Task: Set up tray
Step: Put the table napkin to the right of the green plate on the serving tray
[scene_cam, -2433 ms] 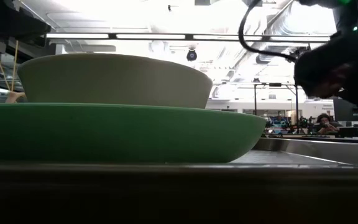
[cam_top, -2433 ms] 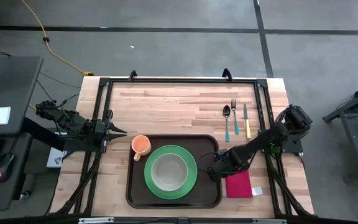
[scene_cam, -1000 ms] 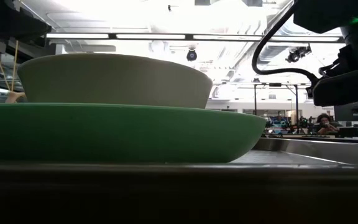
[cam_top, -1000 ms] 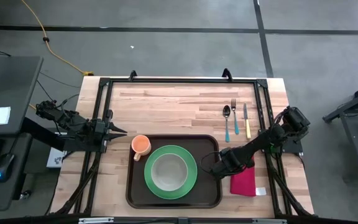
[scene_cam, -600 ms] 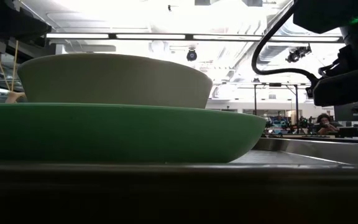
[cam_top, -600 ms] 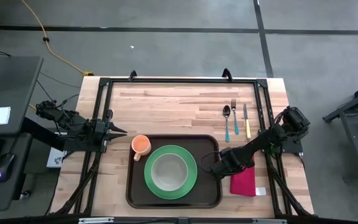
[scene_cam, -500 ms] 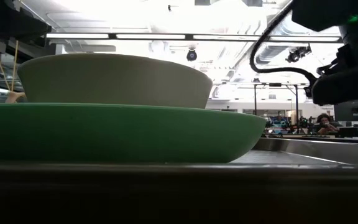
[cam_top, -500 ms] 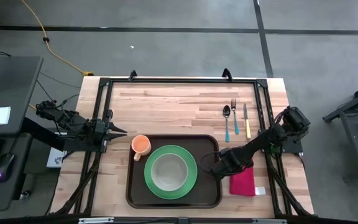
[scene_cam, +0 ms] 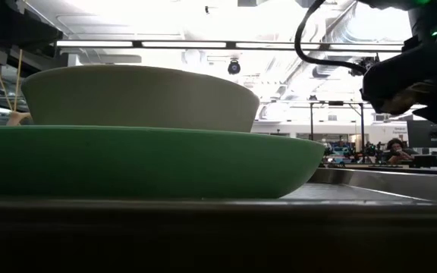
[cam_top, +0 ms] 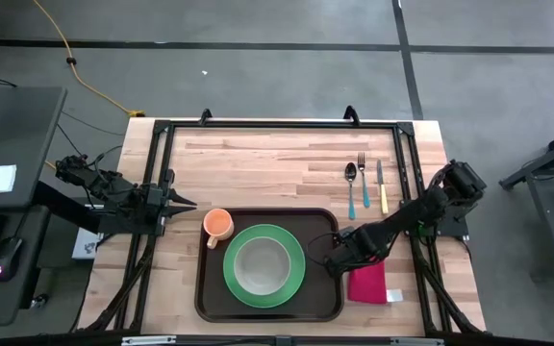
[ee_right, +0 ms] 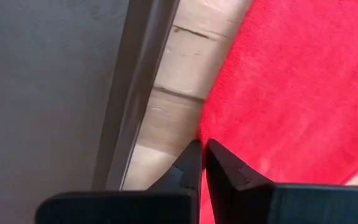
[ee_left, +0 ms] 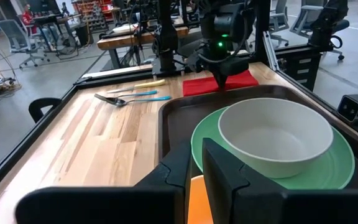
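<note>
Your right gripper (cam_top: 336, 261) has its fingers pinched together, low over the worktop (cam_top: 277, 163) in the narrow gap between the tray's right rim and the red cloth (cam_top: 367, 284). In the right wrist view the closed fingertips (ee_right: 199, 149) sit right at the cloth's edge; you cannot tell from these views whether any fabric is caught between them. The tray (cam_top: 205, 303) lies at the near middle of the worktop, carrying a green plate (cam_top: 296, 279) with a cream bowl (cam_top: 263, 263) on it. An orange cup (cam_top: 218, 224) stands at the tray's far left corner. Beyond the cloth, a spoon (cam_top: 351, 183), a fork (cam_top: 363, 178) and a knife (cam_top: 382, 185) lie side by side, near the tray's far right corner. Your left gripper (cam_top: 187, 202) waits at the worktop's left edge, near the cup, its fingers a narrow slit apart and holding nothing.
</note>
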